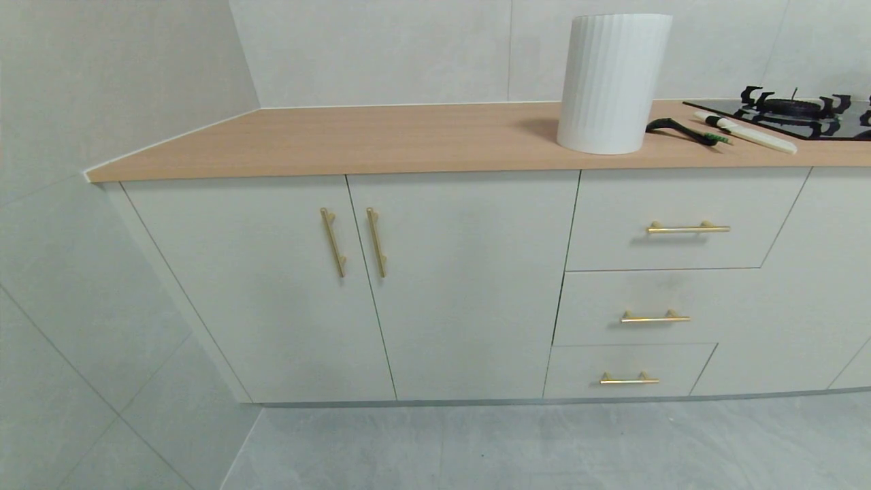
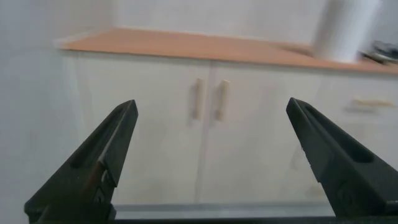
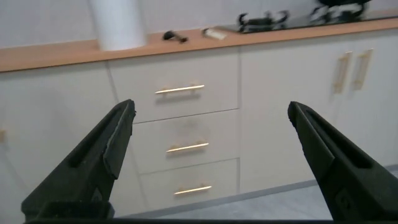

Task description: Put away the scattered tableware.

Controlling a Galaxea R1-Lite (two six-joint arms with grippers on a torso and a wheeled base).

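Task barely begun, by my read. Left gripper (image 2: 210, 106) is spread wide and empty, facing the double cabinet doors (image 1: 354, 272). Right gripper (image 3: 210, 104) is likewise spread and empty, facing the drawer stack (image 1: 680, 292).

Tableware sits out on the countertop (image 1: 340, 139) at my 2 o'clock. A black-handled utensil (image 1: 670, 126) and a white utensil (image 1: 755, 138) lie side by side between the ribbed white canister (image 1: 612, 82) and the hob (image 1: 796, 109).

All three drawers are shut.

Left to do: close in, lift both pieces, stow them. Canister or drawer, I cannot tell which.
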